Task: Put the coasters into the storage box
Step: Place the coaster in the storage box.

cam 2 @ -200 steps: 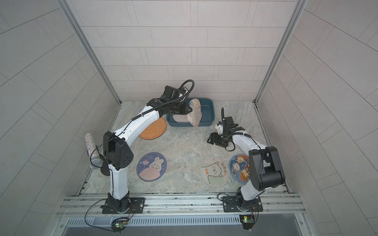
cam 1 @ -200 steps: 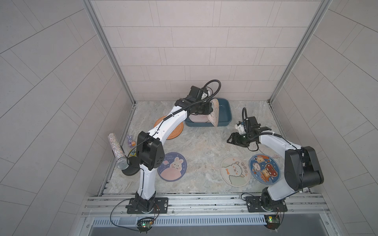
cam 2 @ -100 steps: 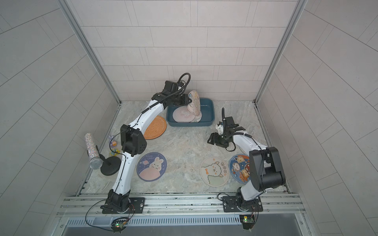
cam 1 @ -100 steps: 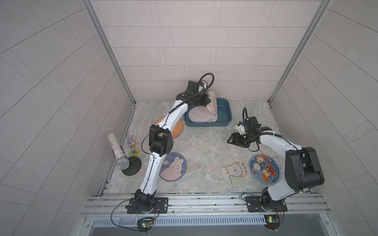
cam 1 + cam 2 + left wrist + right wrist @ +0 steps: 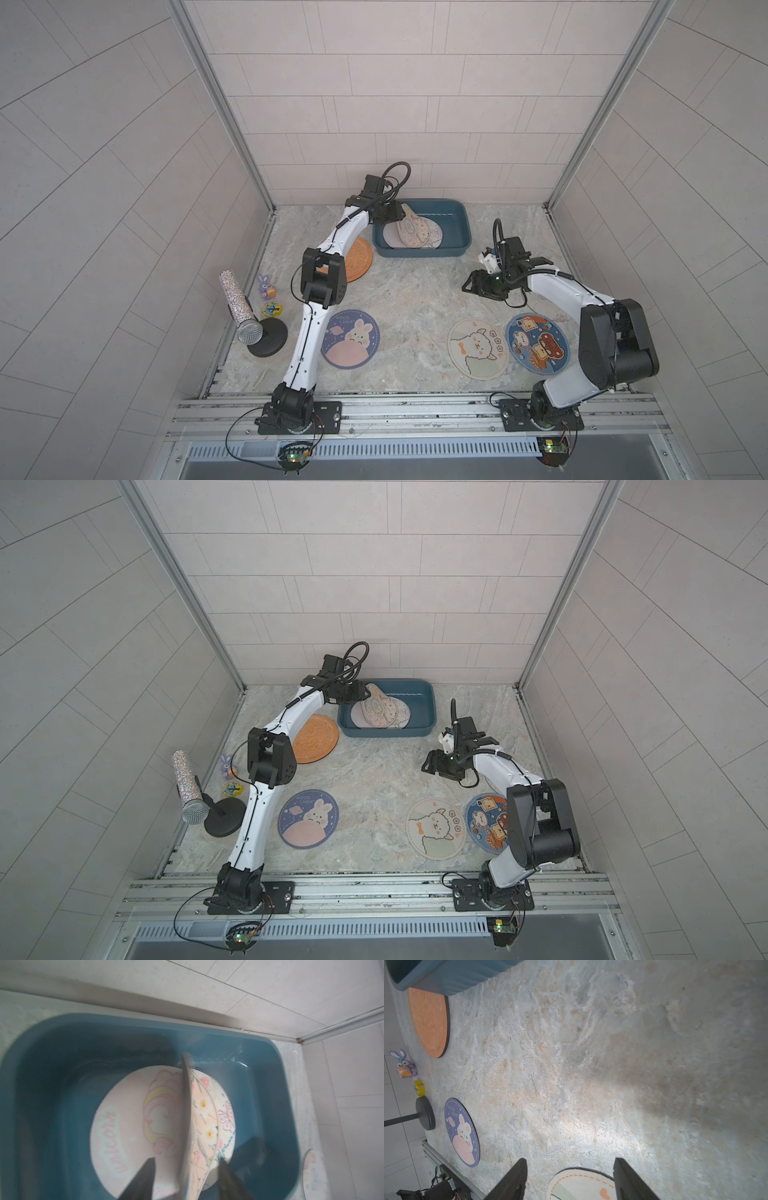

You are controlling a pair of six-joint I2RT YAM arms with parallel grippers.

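Note:
The teal storage box [image 5: 419, 252] [image 5: 382, 731] stands at the back of the table. My left gripper [image 5: 401, 215] [image 5: 187, 1159] hangs over its left end, open. A floral coaster [image 5: 412, 231] [image 5: 204, 1109] stands tilted on edge between the spread fingers, touching neither, above a pink unicorn coaster [image 5: 128, 1126] and a butterfly one [image 5: 227, 1118] lying in the box. On the table lie an orange coaster [image 5: 358, 261], a navy bunny coaster [image 5: 351, 338], an alpaca coaster [image 5: 478, 348] and a navy toast coaster [image 5: 538, 341]. My right gripper [image 5: 467, 286] [image 5: 570, 1160] hovers open and empty by the alpaca coaster's edge.
A glittery microphone on a black stand [image 5: 241, 309], a purple bunny figurine [image 5: 264, 284] and a small yellow piece [image 5: 272, 309] sit along the left wall. A pale coaster [image 5: 311, 1169] lies on the table beyond the box's far end. Tiled walls close three sides.
My left gripper swung over the box's left end with the floral coaster, then opened; the coaster now leans loose inside the box. The right arm has stayed put.

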